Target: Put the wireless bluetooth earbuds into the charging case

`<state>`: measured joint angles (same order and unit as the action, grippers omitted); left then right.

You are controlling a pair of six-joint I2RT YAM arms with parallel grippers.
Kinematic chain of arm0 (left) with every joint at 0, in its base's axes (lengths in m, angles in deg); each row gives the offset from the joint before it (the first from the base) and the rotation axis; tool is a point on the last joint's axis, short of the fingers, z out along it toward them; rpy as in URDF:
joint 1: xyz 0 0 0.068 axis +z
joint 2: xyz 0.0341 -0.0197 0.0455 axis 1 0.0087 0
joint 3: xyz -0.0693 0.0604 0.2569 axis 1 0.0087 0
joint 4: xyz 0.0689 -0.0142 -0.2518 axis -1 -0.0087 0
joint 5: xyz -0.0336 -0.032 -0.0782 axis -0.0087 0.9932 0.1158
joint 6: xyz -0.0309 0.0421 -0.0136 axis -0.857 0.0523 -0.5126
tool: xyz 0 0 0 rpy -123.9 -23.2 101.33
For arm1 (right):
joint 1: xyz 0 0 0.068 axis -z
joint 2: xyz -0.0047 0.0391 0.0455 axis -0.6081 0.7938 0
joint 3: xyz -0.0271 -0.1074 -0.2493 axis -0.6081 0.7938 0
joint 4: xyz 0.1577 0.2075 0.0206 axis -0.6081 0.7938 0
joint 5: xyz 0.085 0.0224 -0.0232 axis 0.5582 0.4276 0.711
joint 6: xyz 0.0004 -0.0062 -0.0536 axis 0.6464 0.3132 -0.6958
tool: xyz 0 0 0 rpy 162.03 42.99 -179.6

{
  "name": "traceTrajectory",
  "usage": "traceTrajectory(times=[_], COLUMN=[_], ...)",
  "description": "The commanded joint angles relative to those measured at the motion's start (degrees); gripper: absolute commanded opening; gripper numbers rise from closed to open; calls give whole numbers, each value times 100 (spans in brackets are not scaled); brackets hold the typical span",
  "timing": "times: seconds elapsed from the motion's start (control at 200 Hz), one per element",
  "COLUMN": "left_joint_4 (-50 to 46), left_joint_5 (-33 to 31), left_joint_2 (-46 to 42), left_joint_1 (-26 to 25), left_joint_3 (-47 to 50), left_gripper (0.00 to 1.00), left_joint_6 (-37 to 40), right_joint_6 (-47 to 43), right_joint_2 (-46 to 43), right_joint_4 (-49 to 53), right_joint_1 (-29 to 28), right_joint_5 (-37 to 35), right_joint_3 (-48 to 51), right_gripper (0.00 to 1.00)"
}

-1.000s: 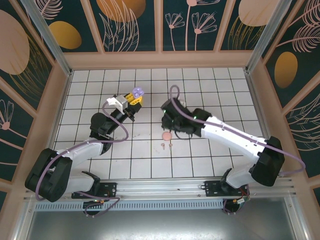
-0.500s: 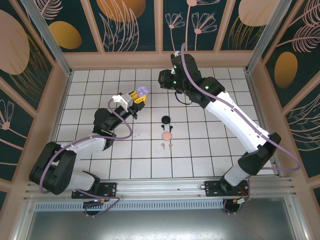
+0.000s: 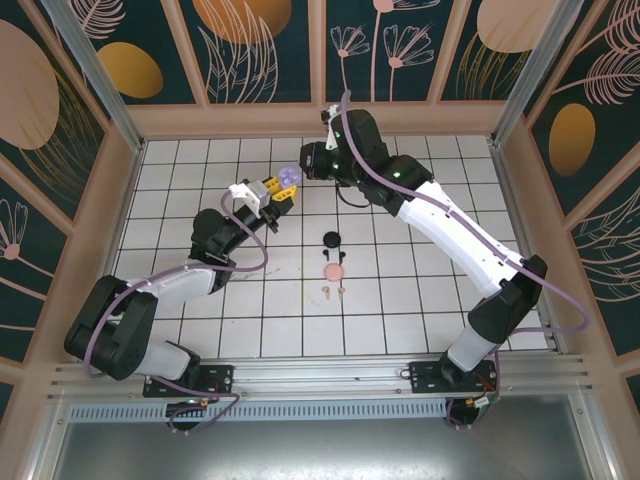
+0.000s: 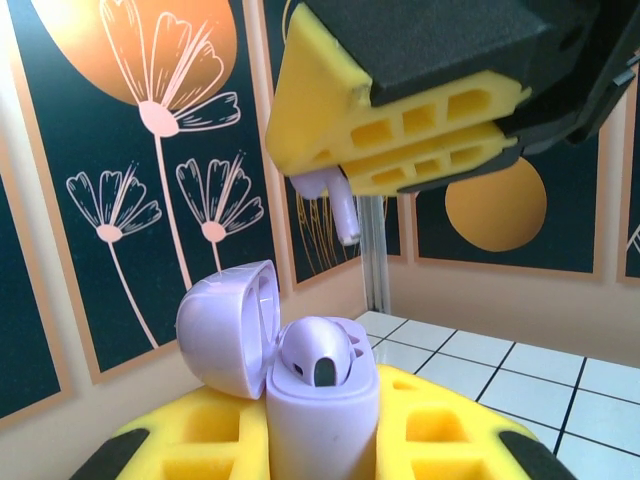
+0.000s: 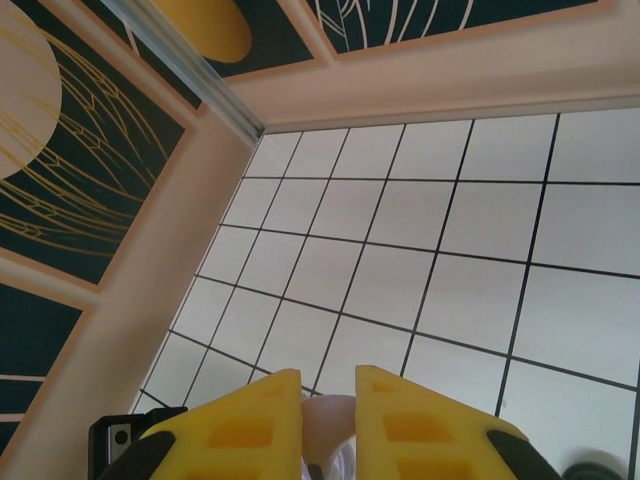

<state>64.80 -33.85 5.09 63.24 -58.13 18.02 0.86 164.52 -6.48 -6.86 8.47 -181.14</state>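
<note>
Purple charging case (image 3: pixel 287 179) is pinched in the left gripper (image 3: pixel 279 191) over the far worktop (image 3: pixel 420 300). The right gripper (image 3: pixel 308 164) hangs just beside it on the right, slightly farther back.

From the left wrist, the case lid stands open with one earbud (image 4: pixel 313 352) seated. The right gripper clamps a second earbud (image 4: pixel 342 208), stem pointing down, above the case mouth and apart from it. A straight descent looks likely.

From the right wrist, the yellow fingers (image 5: pixel 250 425) are closed on something pale.
</note>
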Motion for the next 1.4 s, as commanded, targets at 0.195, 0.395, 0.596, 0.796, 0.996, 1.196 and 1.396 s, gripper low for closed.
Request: traceTrajectory(times=[0.195,0.395,0.596,0.796,0.996,1.196,1.396], left_joint_4=[29,21,14,2,37,96,94], left_joint_5=[98,119,133,120,143,197,216], left_joint_2=[115,102,58,18,7,-17,-52], left_joint_1=[-33,-30,-28,-29,-28,-28,-28], left_joint_3=[-212,-225,-210,-217,-218,-196,-183], left_gripper=[0,0,0,0,0,0,0], left_joint_6=[77,90,64,51,9,13,-11], right_joint_6=[19,62,99,134,156,196,84], right_joint_2=[-89,-22,65,80,77,84,78], right_joint_4=[-364,-391,-421,-433,-487,-565,-557], right_joint_1=[-189,-227,-244,-269,-297,-321,-415], right_joint_5=[107,116,142,126,20,-155,-528], right_joint_3=[220,255,273,415,603,720,774], right_gripper=[16,16,16,15,15,15,15])
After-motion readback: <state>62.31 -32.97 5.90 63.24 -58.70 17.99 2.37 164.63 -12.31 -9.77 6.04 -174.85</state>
